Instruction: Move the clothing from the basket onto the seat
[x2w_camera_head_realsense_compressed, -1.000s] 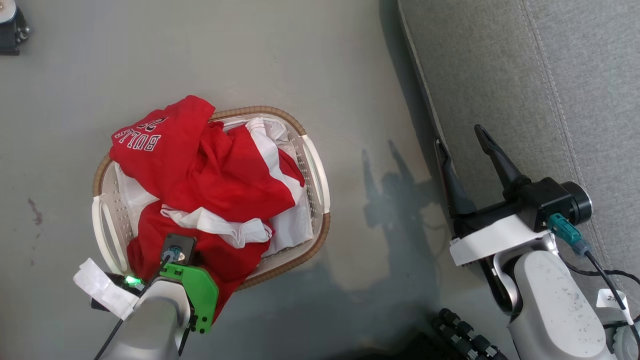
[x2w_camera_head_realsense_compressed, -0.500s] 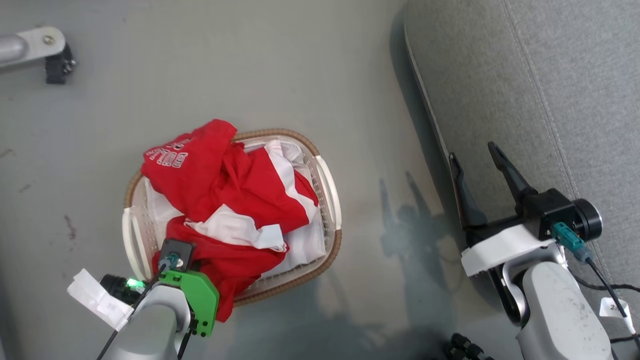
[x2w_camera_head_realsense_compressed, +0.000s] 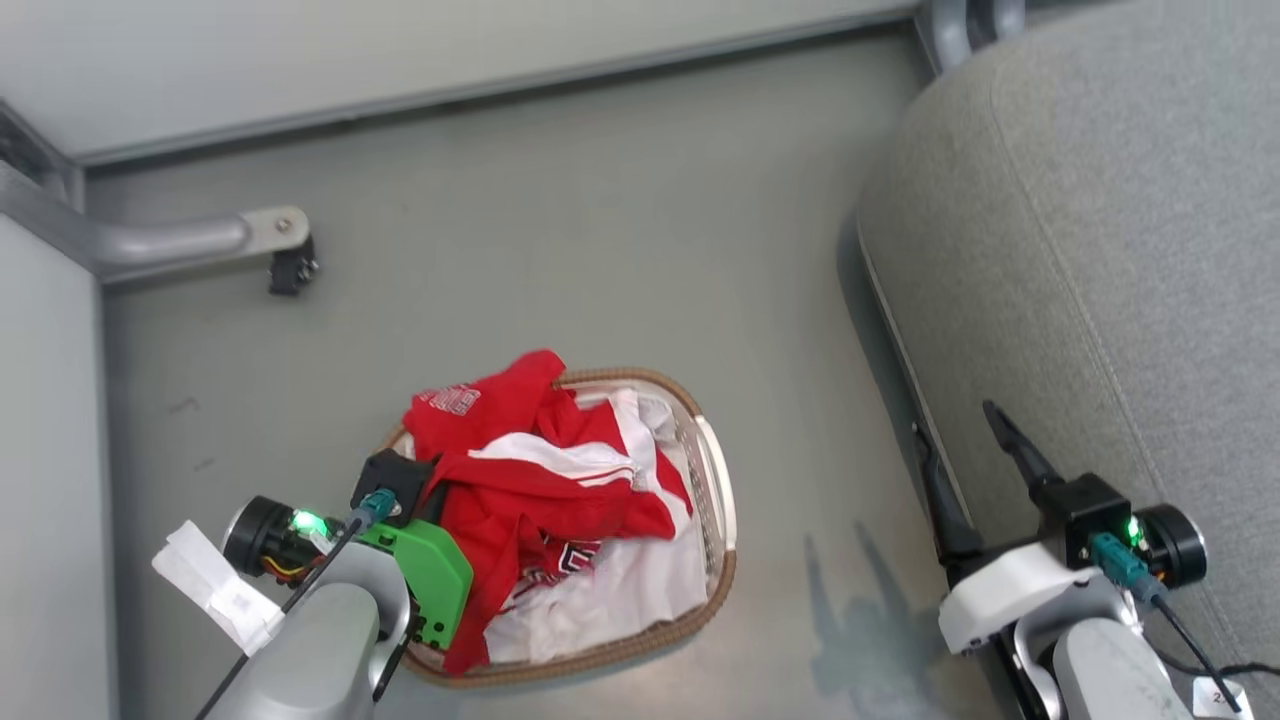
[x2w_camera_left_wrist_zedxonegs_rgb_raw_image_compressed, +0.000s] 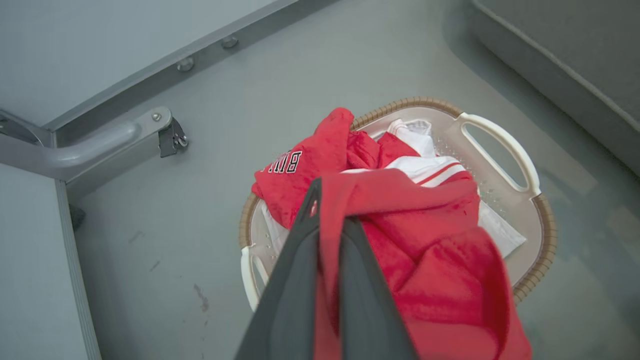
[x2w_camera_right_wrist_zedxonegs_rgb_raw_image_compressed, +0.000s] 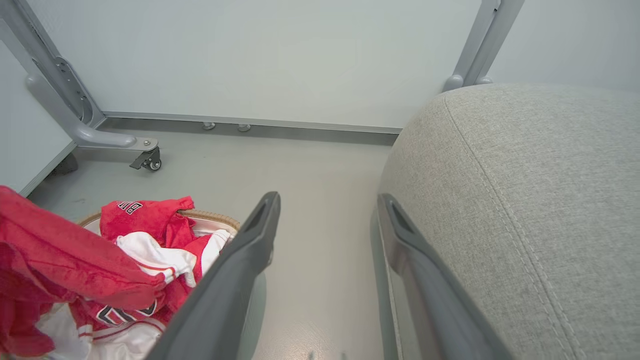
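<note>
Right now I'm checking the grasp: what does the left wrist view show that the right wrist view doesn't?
Left wrist view: the left tool shut on a fold of the clothing, and the white side handle of the basket. Right wrist view: the right tool open, holding nothing, by the edge of the seat, whose stitched seam shows. Both: basket, clothing, seat, floor, caster.

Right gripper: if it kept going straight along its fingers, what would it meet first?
Probably the white panel beyond the seat, though the right gripper's outer finger may graze the seat's rounded edge first; depth is unclear.
</note>
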